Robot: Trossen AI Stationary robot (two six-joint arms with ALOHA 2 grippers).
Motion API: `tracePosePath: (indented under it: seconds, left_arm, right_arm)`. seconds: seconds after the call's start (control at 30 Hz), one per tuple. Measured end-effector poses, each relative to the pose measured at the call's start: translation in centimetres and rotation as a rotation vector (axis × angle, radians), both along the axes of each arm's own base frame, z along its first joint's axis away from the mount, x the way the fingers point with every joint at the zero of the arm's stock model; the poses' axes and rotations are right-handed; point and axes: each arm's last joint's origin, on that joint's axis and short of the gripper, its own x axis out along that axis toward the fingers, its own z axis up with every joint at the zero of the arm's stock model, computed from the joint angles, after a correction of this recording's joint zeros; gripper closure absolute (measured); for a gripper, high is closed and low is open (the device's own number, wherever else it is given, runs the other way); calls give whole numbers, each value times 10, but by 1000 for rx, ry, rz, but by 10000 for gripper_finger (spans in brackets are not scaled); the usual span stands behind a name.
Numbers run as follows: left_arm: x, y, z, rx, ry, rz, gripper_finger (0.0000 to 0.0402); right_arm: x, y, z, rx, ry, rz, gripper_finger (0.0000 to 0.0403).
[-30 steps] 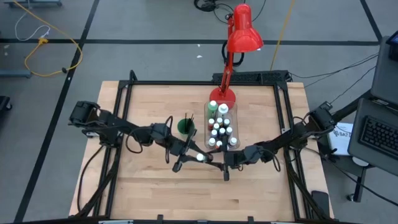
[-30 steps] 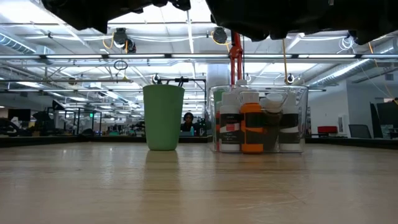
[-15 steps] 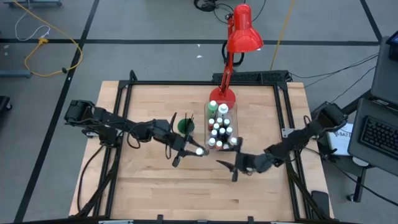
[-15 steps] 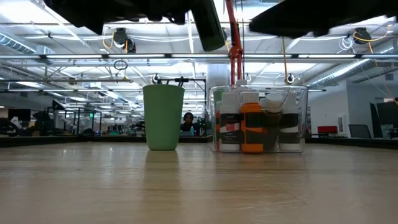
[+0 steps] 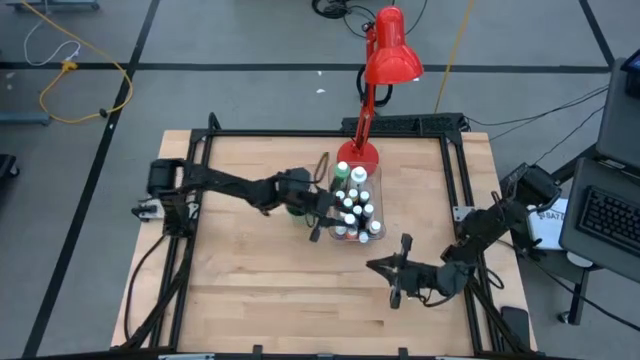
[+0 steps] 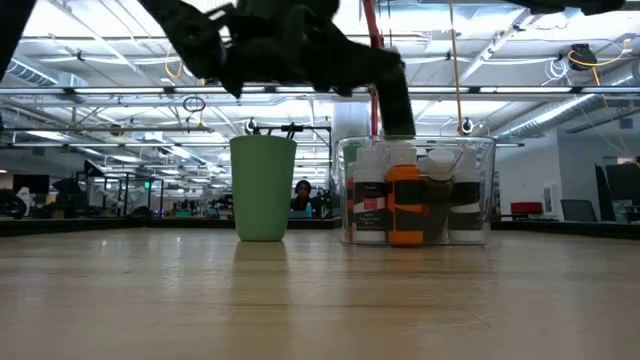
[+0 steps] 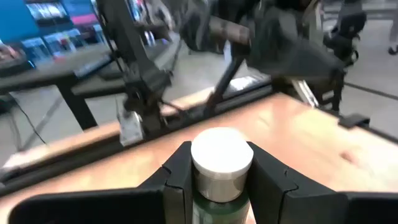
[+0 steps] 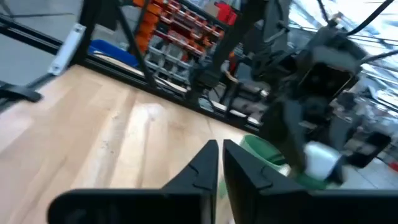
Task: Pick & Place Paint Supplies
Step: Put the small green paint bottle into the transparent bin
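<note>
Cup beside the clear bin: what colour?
Green cup, plain, no pattern; clearest in the low view.

Light wooden table (image 5: 260, 290) fills the dark metal frame (image 5: 200, 135), planks running side to side; green cup (image 6: 263, 188) stands upright on the boards near the middle, brushes (image 5: 322, 165) leaning out of it in the high view; just beside it, on the lamp's side, the clear rectangular bin (image 6: 482, 190) sits flat on the wood, packed with upright white-capped paint bottles (image 5: 352, 200), an orange one (image 6: 404, 205) showing through the near wall; behind the bin the red desk lamp (image 5: 392, 48) plants its round base (image 5: 362, 155) at the far edge.
</note>
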Motion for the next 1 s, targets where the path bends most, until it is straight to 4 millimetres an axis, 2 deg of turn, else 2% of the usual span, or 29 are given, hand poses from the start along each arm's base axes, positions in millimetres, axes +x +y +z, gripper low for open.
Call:
tracePosePath:
  seconds: [0.2,0.33,0.57,1.0]
  left_arm:
    - [28,8,-13,18,34,-8,306]
    - [39,16,-26,16,100,5,306]
    - [37,26,-37,15,160,28,306]
    - [33,26,-46,-11,252,32,297]
  right_arm:
    - [-8,3,0,-15,-1,-129,374]
    - [-14,8,0,-22,-1,-149,374]
    - [-16,10,0,-18,-2,-132,374]
    - [-11,4,-1,6,-3,-160,374]
